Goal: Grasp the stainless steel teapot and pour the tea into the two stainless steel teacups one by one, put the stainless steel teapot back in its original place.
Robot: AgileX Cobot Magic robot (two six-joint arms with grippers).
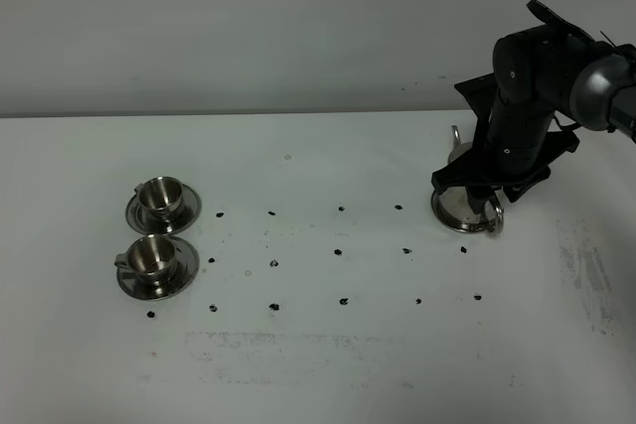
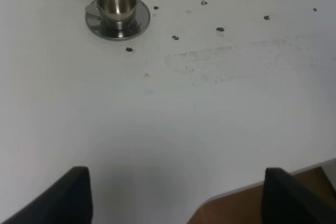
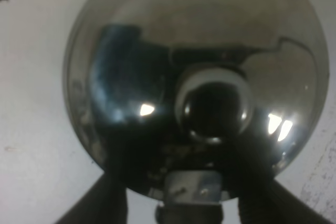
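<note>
Teapot (image 1: 459, 209), lidded with contents hidden, stood at frame right, right gripper (image 3: 186, 205) spread wide astride its handle (image 3: 192, 193); upper teacup (image 1: 161, 195) and lower teacup (image 1: 152, 254) sat on saucers (image 1: 190, 212) at left, left gripper (image 2: 176, 198) agape.

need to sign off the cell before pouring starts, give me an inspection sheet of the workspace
surface: white table, black dot marks, grey scuffs
job's things: far teacup and near teacup, each on a saucer, left; teapot upright, right, mostly behind right arm
clutter: nothing seen
end effectors: left end effector open, empty; right end effector open, astride teapot's handle
cables: thin dark cable looped at right arm's wrist
surroundings: grey wall; brown floor past table corner
</note>
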